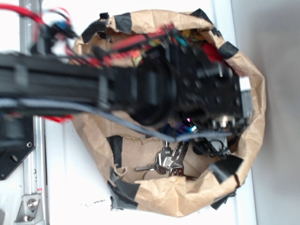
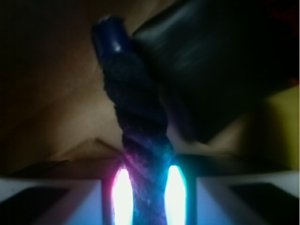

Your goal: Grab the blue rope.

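1. The black robot arm (image 1: pixel 93 84) reaches from the left over a brown paper bag (image 1: pixel 187 197) whose rim is patched with black tape, standing on a white tabletop (image 1: pixel 75 178).
2. The claw (image 1: pixel 213 124) is down inside the bag, on its right side; from the outside view the arm's body hides most of it.
3. In the wrist view, the blue rope (image 2: pixel 140 126) runs straight up the middle of the frame, between 2 glowing strips at the bottom edge, 1 pink and 1 cyan.
4. The rope is dark navy and twisted, and its shiny blue capped end points to the top of the wrist view.
5. The claw looks closed around the rope, which sits tight between the 2 lit sides.
6. A dark, blurred block (image 2: pixel 211 65) lies just to the right of the rope, touching or nearly touching it.
7. A bunch of silver keys (image 1: pixel 168 159) lies on the bag's floor, near the claw.
8. Red cables (image 1: pixel 140 42) run along the arm's upper side.
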Controlling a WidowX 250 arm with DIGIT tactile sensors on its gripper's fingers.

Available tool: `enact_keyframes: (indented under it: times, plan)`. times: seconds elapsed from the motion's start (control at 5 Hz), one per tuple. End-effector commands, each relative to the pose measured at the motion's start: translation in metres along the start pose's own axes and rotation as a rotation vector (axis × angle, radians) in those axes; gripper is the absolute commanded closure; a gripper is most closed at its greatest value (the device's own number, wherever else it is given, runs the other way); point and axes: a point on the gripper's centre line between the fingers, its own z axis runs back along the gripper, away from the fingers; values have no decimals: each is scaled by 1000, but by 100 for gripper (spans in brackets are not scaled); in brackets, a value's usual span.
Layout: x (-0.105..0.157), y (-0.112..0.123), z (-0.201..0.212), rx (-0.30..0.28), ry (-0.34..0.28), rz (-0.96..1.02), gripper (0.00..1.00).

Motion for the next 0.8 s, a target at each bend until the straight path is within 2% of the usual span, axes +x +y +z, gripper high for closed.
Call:
enact_keyframes:
  times: [0.0, 0.2, 0.6]
  plan:
    - [-31, 33, 92, -92, -30, -313, 100]
    - [-44, 29, 116, -72, 6, -310, 100]
    - [-42, 28, 98, -16, -64, -182, 100]
